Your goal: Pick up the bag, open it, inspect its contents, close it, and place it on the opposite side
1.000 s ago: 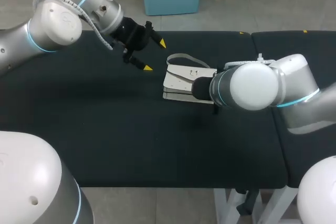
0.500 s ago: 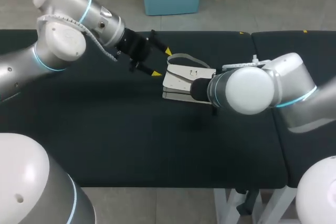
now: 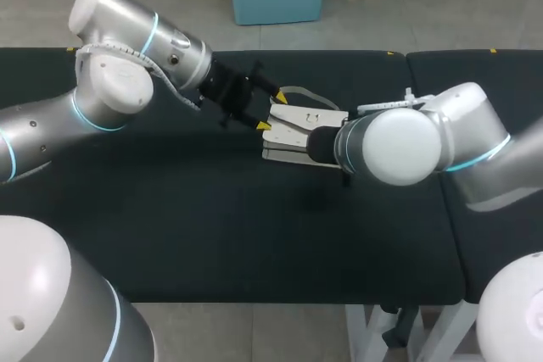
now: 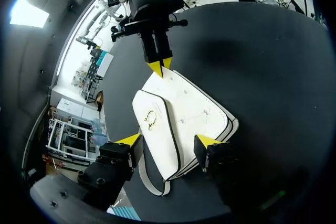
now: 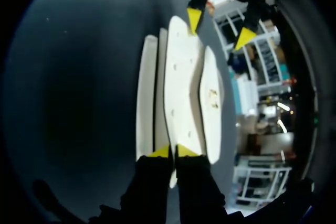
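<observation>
The main risk is a poor pinch by the left gripper [image 3: 271, 112]. Its two fingers stand wide apart on either side of the white handbag's [image 3: 299, 131] strap end, holding nothing, and the bag is made of several flat layers. If the jaws close too low they may catch the whole stack, not the flap alone, and the bag will not open. If they close too high, the tips may slip off the smooth flap, or snag the grey shoulder strap [image 3: 297, 90] that loops out just beside them.

A second risk is at the opposite end. The right gripper [image 5: 171, 152] has its yellow tips drawn almost together on a thin edge of the bag (it looks like a narrow pinch on one panel only), so a pull from the left arm [image 3: 110, 91] could drag the bag out of that hold or skew it across the black table [image 3: 212, 209].

The bag lies flat a little right of the centre of the head view, its gold clasp [image 4: 150, 120] facing up and nearer the left gripper. The left arm comes in from the upper left, with its wrist angled down and to the right towards the bag's left end. The right arm [image 3: 399, 146] comes in from the right edge, with its bulky wrist low over the table and hiding its own fingers from above.
</observation>
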You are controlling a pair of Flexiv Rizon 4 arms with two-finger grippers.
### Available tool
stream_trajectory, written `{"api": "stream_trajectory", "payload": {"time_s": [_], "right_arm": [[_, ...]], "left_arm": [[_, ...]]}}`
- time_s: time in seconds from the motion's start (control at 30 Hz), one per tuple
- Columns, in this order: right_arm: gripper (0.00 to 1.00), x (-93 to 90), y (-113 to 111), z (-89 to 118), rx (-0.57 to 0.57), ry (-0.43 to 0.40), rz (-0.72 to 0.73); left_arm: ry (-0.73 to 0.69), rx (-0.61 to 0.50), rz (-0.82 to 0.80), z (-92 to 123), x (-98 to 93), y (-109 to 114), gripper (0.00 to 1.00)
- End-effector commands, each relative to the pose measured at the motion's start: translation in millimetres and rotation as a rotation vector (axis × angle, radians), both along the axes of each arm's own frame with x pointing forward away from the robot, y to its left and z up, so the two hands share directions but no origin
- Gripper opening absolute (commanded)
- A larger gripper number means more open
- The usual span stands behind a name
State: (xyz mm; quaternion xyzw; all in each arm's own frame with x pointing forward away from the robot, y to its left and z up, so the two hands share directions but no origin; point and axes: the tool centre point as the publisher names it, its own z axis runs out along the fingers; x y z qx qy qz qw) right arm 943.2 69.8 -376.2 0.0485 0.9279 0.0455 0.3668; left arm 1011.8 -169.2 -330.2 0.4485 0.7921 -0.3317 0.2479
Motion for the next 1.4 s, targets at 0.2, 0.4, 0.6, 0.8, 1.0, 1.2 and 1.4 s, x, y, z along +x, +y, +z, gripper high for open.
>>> {"api": "stream_trajectory", "payload": {"time_s": [0.2, 0.4, 0.6, 0.8, 1.0, 1.2, 1.4], "right_arm": [[0.00, -1.8, -1, -6, 0.008, -0.019, 0.005], [0.00, -1.8, -1, -6, 0.008, -0.019, 0.005], [0.00, -1.8, -1, -6, 0.008, -0.019, 0.005], [0.00, -1.8, -1, -6, 0.008, -0.019, 0.005], [0.00, -1.8, -1, -6, 0.008, -0.019, 0.005], [0.00, -1.8, -1, -6, 0.008, -0.019, 0.005], [0.00, -1.8, -1, -6, 0.008, -0.019, 0.005]], "left_arm": [[-0.008, -0.045, -0.026, -15, 7.2, -11, 0.69], [-0.025, -0.055, -0.038, -19, 5.3, -21, 0.62], [-0.070, -0.027, -0.027, -24, 5.2, -38, 0.50], [-0.068, -0.032, 0.000, -26, 10.5, -46, 0.33], [0.002, -0.049, 0.059, -20, 22.3, -44, 0.00], [0.153, -0.064, 0.109, -7, 36.0, -37, 0.00], [0.277, -0.042, 0.165, 7, 42.8, -34, 0.00]]}}
